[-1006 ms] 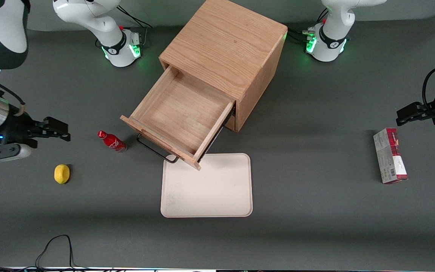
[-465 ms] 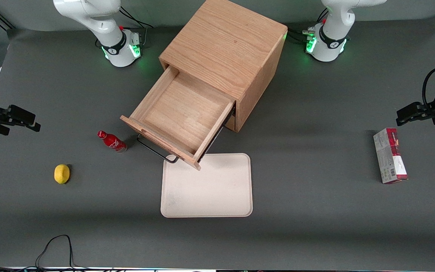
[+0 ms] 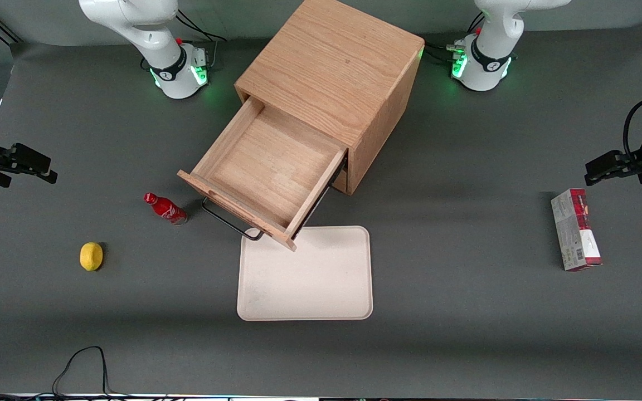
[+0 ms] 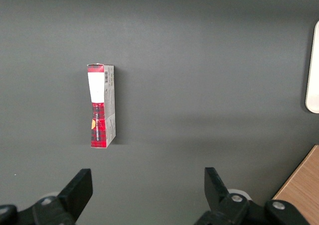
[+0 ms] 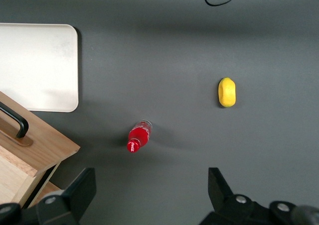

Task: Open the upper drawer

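The oak cabinet stands at the middle of the table. Its upper drawer is pulled far out, an empty light-wood box with a long black bar handle on the front panel. The drawer's corner and handle end also show in the right wrist view. My gripper hangs at the working arm's end of the table, well clear of the drawer. It is open with nothing between its fingers.
A red bottle lies beside the drawer front, and a lemon lies nearer the front camera. A white tray sits in front of the drawer. A red and white box lies toward the parked arm's end.
My gripper has pulled away from the drawer toward the working arm's end of the table, mostly within the first half second. The drawer stays pulled out.
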Available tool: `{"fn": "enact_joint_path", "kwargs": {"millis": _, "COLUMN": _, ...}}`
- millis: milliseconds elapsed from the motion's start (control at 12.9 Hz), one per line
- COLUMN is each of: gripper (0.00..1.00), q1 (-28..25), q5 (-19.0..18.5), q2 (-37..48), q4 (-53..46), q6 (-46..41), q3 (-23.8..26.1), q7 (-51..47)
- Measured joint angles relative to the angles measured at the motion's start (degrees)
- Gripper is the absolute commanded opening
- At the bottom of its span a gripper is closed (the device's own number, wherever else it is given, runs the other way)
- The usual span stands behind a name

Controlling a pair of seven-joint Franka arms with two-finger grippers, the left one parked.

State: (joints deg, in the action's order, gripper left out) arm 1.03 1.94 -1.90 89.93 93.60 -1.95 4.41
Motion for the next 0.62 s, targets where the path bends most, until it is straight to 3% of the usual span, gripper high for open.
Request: {"fn": "enact_joint_path", "kwargs": {"millis": 619, "gripper": 1.0, "q1": -0.9, "q5": -2.2, "q2": -0.4, "q4": 0.3, "q6": 0.6, "q3": 0.2, "q7": -1.2}}
